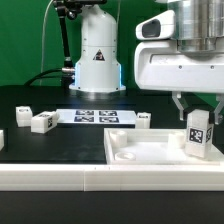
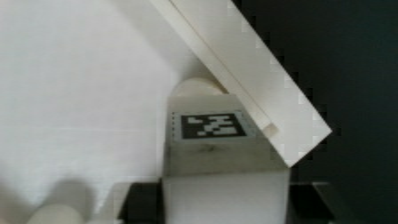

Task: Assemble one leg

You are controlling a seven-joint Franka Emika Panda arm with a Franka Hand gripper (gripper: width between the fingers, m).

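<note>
My gripper (image 1: 197,113) is shut on a leg (image 1: 197,133), a small white block with a black-and-white tag, and holds it upright over the near right corner of the large flat white tabletop piece (image 1: 150,150). In the wrist view the leg (image 2: 226,140) fills the space between my dark fingers (image 2: 146,203), its tagged end next to the tabletop's raised rim (image 2: 249,70). I cannot tell if the leg touches the tabletop. Three more legs lie on the black table: two at the exterior view's left (image 1: 23,116) (image 1: 43,122) and one behind the tabletop (image 1: 144,120).
The marker board (image 1: 92,116) lies flat on the table behind the tabletop piece. The robot base (image 1: 97,55) stands at the back. A white ledge (image 1: 60,178) runs along the front edge. A green backdrop closes the rear.
</note>
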